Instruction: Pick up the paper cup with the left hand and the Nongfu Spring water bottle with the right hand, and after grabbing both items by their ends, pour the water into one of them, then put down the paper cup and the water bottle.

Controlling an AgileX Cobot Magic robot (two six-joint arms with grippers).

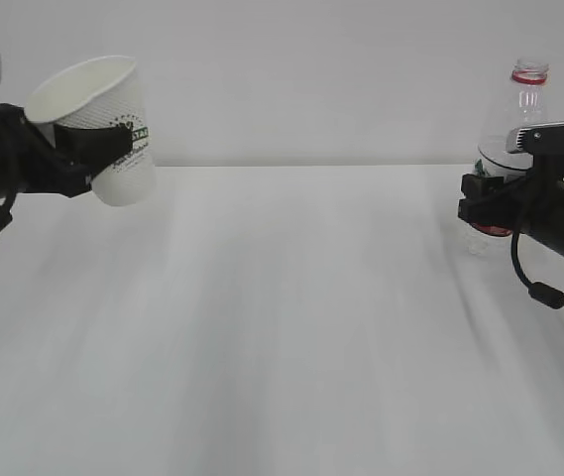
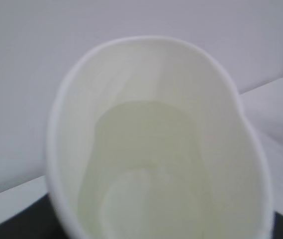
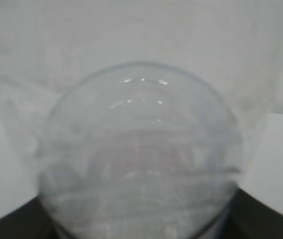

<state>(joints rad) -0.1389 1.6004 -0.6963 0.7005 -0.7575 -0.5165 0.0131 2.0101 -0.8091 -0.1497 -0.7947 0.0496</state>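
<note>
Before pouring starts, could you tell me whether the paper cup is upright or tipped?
Tipped: the paper cup leans, its open mouth angled up-left.

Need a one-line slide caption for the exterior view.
Left hand holds the tilted paper cup aloft; right hand grips the upright, uncapped water bottle.

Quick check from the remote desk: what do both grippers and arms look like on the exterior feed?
Both are black. The left gripper has blocky black fingers and dark cabling. The right gripper carries a grey rectangular plate on top, with a black cable looping beneath.
</note>
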